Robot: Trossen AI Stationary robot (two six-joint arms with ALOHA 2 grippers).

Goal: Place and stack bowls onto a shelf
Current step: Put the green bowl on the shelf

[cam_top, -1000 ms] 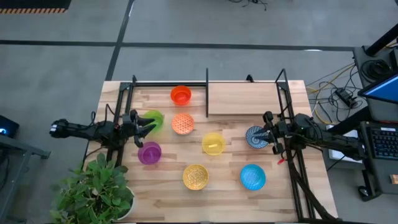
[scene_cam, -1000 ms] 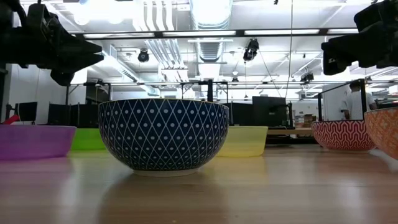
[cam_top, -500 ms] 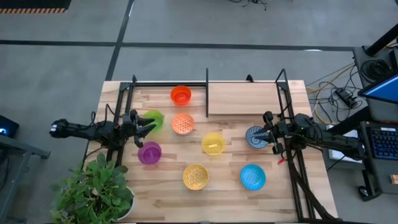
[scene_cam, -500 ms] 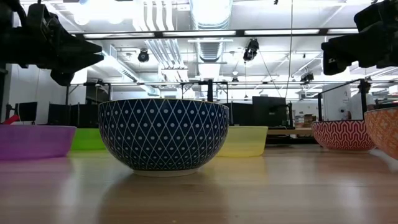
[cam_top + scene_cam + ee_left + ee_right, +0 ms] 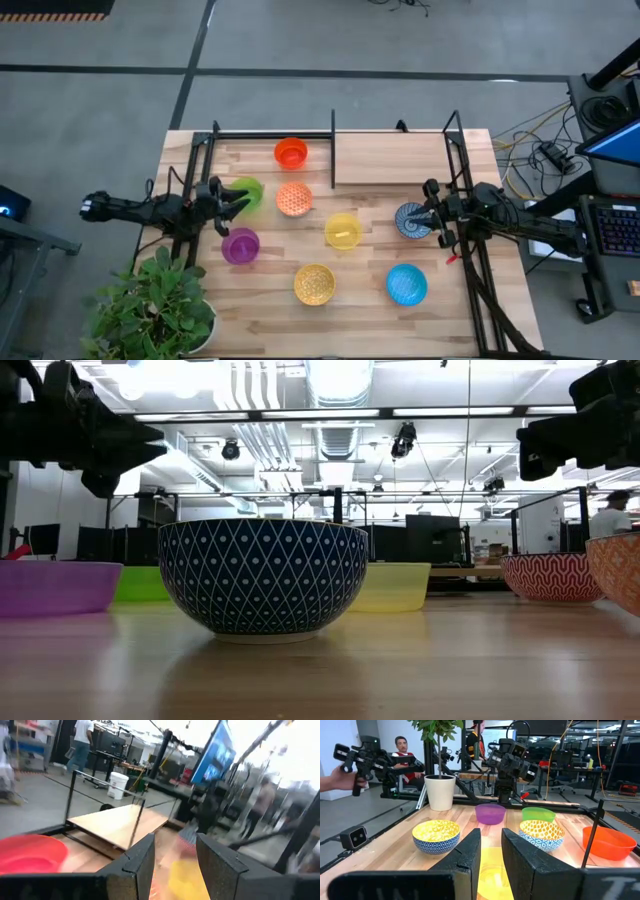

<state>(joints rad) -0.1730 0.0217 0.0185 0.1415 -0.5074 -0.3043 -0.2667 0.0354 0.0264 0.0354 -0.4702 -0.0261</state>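
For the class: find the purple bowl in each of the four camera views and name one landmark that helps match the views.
High view: purple bowl, left of centre, near the potted plant.
Low view: far left, cut by the edge.
Left wrist view: not in it.
Right wrist view: centre, far side.
Shared landmark: the green bowl beside it.

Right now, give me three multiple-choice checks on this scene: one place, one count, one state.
1. Which bowl is nearest the right end effector? A) purple B) blue-and-white patterned bowl C) red-orange
2. How many bowls in all? A) six B) eight C) ten
3. The shelf is: A) holding a stack B) holding one bowl C) bearing no bowl
Key: B, it sits right at that end effector in the high view; B, eight lie separately seen from above; C, its board shows only bare wood.
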